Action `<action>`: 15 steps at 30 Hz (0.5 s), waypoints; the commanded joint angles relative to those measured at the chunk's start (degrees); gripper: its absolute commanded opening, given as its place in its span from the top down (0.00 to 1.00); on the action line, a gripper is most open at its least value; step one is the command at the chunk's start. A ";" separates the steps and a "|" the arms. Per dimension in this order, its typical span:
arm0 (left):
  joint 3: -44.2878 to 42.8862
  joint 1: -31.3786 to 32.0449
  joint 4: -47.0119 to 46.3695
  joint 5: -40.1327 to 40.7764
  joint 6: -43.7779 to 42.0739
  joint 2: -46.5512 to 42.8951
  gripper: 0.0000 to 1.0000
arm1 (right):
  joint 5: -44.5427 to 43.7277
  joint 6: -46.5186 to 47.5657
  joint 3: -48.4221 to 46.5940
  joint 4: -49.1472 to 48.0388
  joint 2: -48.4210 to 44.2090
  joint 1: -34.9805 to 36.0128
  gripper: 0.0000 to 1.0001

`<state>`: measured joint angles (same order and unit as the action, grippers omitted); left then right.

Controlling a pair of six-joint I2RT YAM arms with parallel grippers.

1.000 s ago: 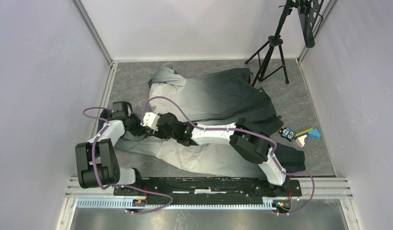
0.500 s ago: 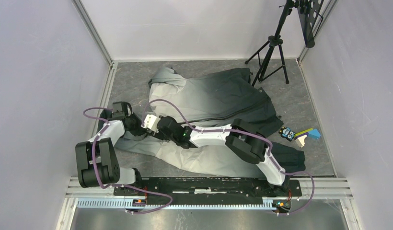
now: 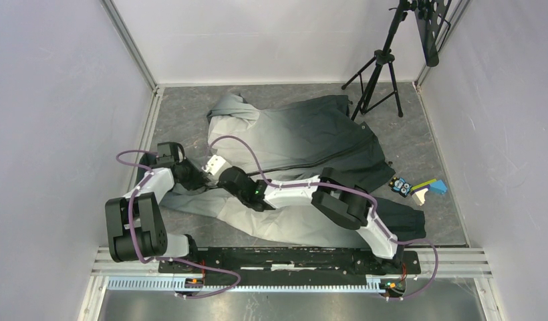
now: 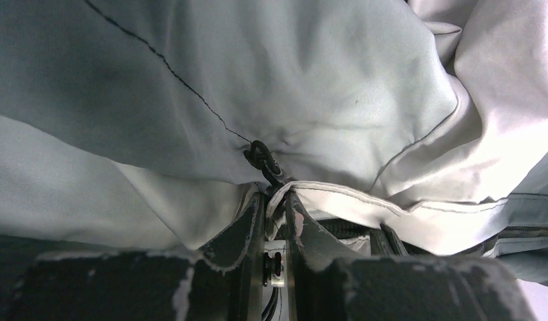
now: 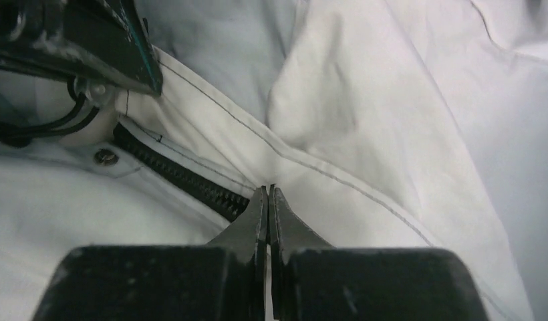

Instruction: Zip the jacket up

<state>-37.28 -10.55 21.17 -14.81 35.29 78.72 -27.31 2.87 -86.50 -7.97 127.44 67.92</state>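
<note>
Pale grey cloth at the left hem of the jacket (image 3: 305,134), which lies spread across the worktop (image 3: 425,120), is pinched in the left gripper (image 4: 275,200). Its fingers are clamped on a folded edge just behind a black pull cord (image 4: 263,160). Just beside it to the right, the right gripper (image 5: 268,195) has its fingers pressed together at the end of a short joined stretch of zipper teeth (image 5: 184,177). Whether they trap the slider or any cloth I cannot tell. Further right, the front opening runs towards the dark charcoal end and looks unjoined. By my reading the zipping has just started: the two ends are mated, and the slider must be drawn along the rest of the front.
</note>
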 commanded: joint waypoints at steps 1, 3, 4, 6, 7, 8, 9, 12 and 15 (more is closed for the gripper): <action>-0.58 -0.77 1.50 5.38 -1.89 -1.78 0.98 | -3.03 -10.03 10.23 -9.46 -10.09 -0.08 1.00; -0.61 -0.86 1.60 5.83 -1.89 -2.26 0.98 | -2.76 -13.23 14.73 -14.44 -12.43 -0.29 1.00; -0.60 -0.88 1.55 5.84 -1.84 -2.46 0.98 | -2.70 -14.37 16.03 -15.45 -12.88 -0.35 1.00; -0.47 -0.89 1.89 6.51 -1.72 -2.81 0.98 | -4.12 -18.23 18.02 -16.22 -13.61 -0.65 1.00; -0.30 -0.89 2.10 7.10 -1.57 -3.14 0.98 | -3.79 -19.87 19.01 -16.74 -13.91 -1.04 1.00; -0.13 -0.93 2.29 8.02 -1.42 -3.62 0.98 | -3.16 -21.93 20.29 -17.16 -14.19 -1.55 1.00; -0.05 -0.93 2.38 8.61 -1.38 -4.25 0.98 | -2.12 -23.21 21.15 -17.95 -14.48 -2.17 1.00; -0.02 -0.97 3.05 10.52 -1.39 -5.64 0.98 | 0.70 -24.45 21.93 -19.32 -13.89 -3.15 1.00; -0.02 -0.97 3.52 11.87 -1.69 -6.74 0.98 | 2.52 -27.01 21.00 -18.08 -12.40 -4.73 1.00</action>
<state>-37.26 -10.48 24.53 -12.19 35.31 74.17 -23.24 -19.86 -65.58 -26.26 115.52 66.11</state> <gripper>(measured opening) 0.202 0.004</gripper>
